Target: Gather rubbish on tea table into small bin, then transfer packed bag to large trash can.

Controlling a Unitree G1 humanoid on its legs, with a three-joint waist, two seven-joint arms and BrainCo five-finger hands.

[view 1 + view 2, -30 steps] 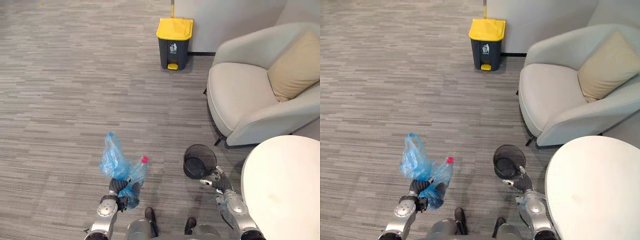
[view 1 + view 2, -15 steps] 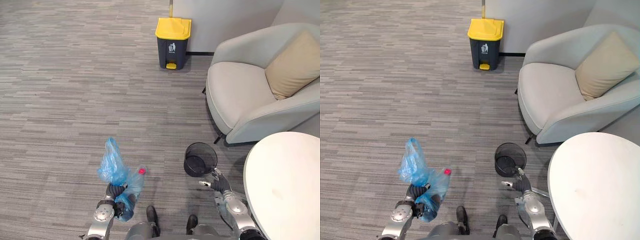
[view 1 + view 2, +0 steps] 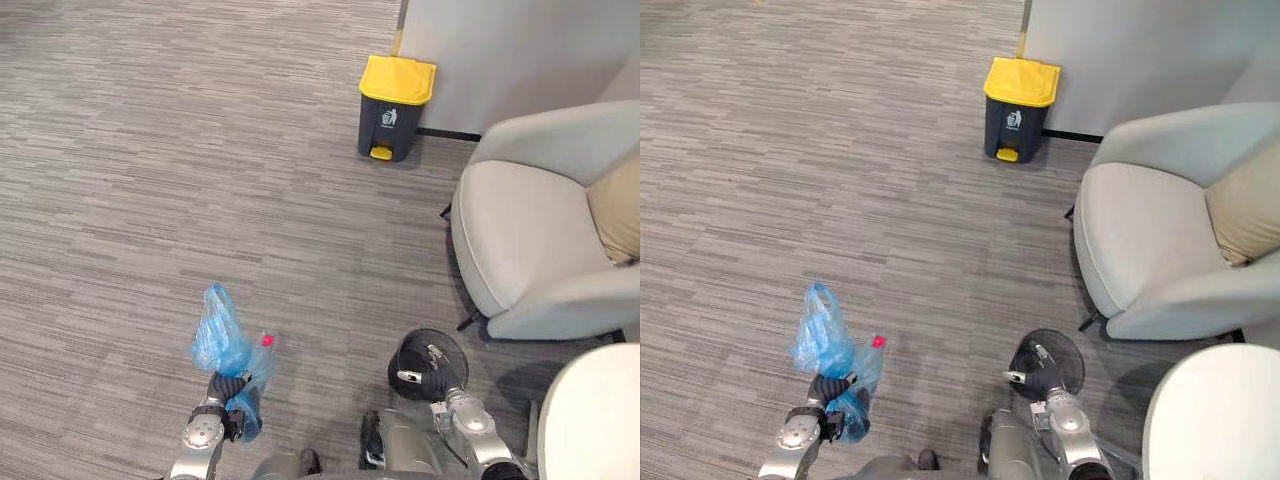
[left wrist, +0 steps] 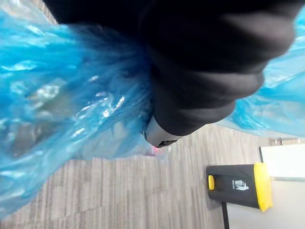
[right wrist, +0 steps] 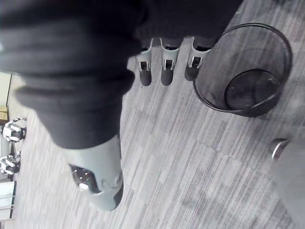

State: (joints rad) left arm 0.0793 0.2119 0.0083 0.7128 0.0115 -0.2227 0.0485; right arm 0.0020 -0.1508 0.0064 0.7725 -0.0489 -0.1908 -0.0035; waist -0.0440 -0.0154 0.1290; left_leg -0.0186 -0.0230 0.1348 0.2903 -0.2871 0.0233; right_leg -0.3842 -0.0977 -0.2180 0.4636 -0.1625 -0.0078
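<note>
Gripping blue rubbish bag by its gathered neck in left hand, fingers curled tight round the plastic. Can make out a pink-capped bottle through the bag wall. Hovering right hand just over the black mesh small bin on the carpet, fingers loose and straight, gripping nothing. Reads as bare inside from the right wrist view. Standing next to the round white worktop at lower right.

Judging gather-and-bag step as done: bag out of the bin and in hand. Left to do: carry it across open carpet, past the grey armchair, to the yellow-lidded large trash can by the far wall, well apart from here. Then get the lid up and drop the bag in.
</note>
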